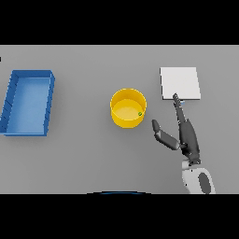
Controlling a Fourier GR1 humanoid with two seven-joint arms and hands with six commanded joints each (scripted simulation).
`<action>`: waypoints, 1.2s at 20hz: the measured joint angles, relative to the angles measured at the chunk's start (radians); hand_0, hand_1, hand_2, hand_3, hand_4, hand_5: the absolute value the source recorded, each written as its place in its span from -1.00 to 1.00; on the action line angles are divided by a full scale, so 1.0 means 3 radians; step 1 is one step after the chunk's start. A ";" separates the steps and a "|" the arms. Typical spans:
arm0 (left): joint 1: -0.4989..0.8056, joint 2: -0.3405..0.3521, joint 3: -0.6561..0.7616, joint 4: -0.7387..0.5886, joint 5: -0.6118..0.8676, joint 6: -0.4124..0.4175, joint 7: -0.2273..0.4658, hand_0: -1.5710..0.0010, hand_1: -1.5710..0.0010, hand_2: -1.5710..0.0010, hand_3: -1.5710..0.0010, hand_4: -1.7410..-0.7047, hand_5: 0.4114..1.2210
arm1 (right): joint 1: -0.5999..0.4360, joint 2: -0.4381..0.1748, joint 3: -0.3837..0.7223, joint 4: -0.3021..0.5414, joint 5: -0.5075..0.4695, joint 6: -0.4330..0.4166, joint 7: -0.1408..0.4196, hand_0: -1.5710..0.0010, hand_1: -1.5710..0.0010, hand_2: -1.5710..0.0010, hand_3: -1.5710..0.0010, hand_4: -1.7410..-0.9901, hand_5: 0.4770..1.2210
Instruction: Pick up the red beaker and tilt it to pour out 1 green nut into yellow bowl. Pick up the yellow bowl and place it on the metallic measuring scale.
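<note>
Head view: grey table seen from above.
Bowl: round yellow plastic bowl (pixel 128 108) stands mid-table, a small green nut (pixel 139 113) inside near its right wall.
Scale: flat pale square measuring scale (pixel 180 83) lies right of the bowl and farther back.
Right hand (pixel 179 130): fingers straight, thumb spread wide, holding nothing; fingertips overlap the scale's near edge.
Key relation: bowl lies just left of this hand's thumb, apart from it.
Tray: blue rectangular tray (pixel 28 103) far left.
Beaker: not visible.

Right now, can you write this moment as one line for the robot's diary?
right hand open, right of round yellow bowl, at near edge of flat metallic measuring scale | small green nut in bowl | bowl on table
</note>
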 measured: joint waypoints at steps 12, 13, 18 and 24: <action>0.1731 -0.0037 0.0202 -0.2102 0.0581 0.0629 0.0754 -1.00 -1.00 -1.00 -0.92 -1.00 1.00 | 0.0062 -0.0084 -0.0022 0.0000 -0.0060 0.0100 -0.0044 1.00 1.00 1.00 1.00 0.96 -0.54; 0.1833 -0.0059 0.0208 -0.2181 0.0599 0.0666 0.0769 -1.00 -1.00 -1.00 -0.94 -1.00 0.93 | 0.0035 -0.0072 -0.0024 0.0031 -0.0064 0.0101 -0.0007 1.00 1.00 1.00 1.00 0.96 -0.54; 0.2095 -0.0106 0.0211 -0.2529 0.0648 0.0759 0.1053 -1.00 -1.00 -1.00 -0.98 -1.00 0.57 | 0.0044 -0.0061 -0.0034 0.0024 -0.0078 0.0083 -0.0088 1.00 1.00 1.00 1.00 0.94 -0.55; 0.2402 0.0016 0.0081 -0.2839 0.0515 0.0716 0.1074 -0.90 -0.75 -0.72 -0.67 0.12 -0.09 | 0.0009 -0.0060 -0.0057 0.0045 -0.0057 0.0037 -0.0022 1.00 1.00 1.00 1.00 0.95 -0.58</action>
